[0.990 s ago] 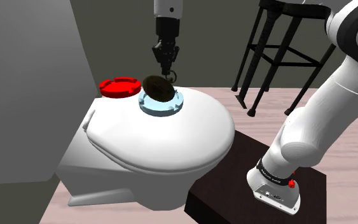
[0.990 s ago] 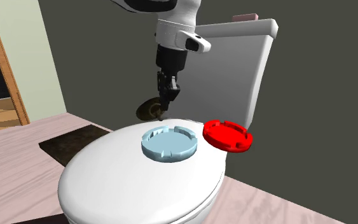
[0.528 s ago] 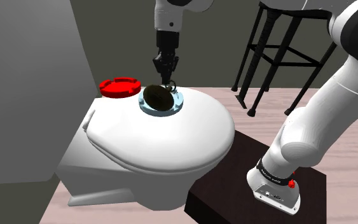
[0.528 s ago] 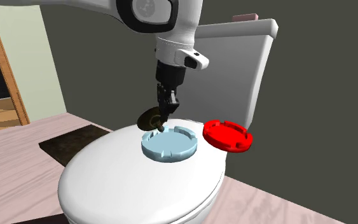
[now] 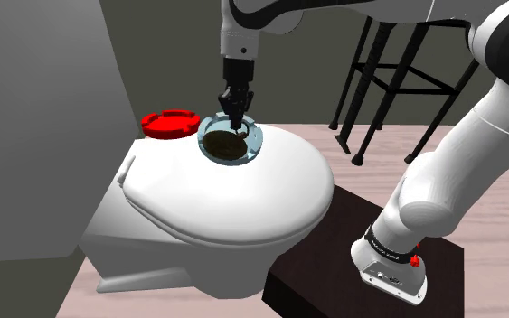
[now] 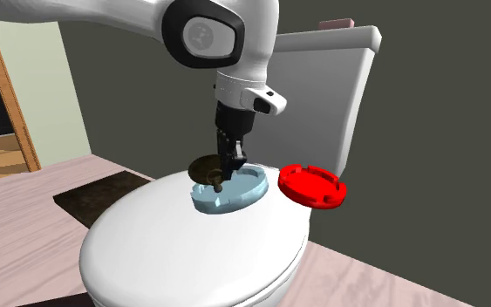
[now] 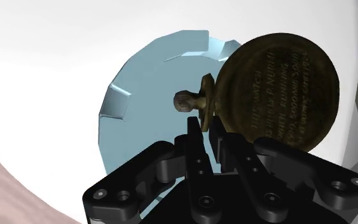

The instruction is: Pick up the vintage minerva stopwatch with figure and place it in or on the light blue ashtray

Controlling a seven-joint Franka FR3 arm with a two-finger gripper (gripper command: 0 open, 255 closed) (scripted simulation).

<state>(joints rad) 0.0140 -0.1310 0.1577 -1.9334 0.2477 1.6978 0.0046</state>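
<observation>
The stopwatch (image 7: 279, 89) is a dark bronze disc with raised lettering and a small knobbed stem. My gripper (image 7: 204, 127) is shut on that stem, the disc hanging to one side of the fingers. In the shoulder view the stopwatch (image 5: 223, 144) lies low over the light blue ashtray (image 5: 252, 137), with the gripper (image 5: 235, 113) just above it. From the second exterior view the stopwatch (image 6: 205, 169) overlaps the ashtray (image 6: 250, 186) rim while the gripper (image 6: 228, 170) points down into it. The ashtray (image 7: 130, 95) is round with notched walls and sits on a white toilet lid (image 5: 243, 194).
A red ashtray (image 5: 171, 124) sits beside the blue one near the toilet tank (image 6: 339, 96). A black stool (image 5: 397, 72) stands behind on the pale wooden floor. The arm's dark stand (image 5: 361, 262) is at the shoulder view's lower right.
The gripper has come down with the stopwatch, from above and beside the blue ashtray to low over it. The stopwatch disc has tilted from a slant to nearly flat.
</observation>
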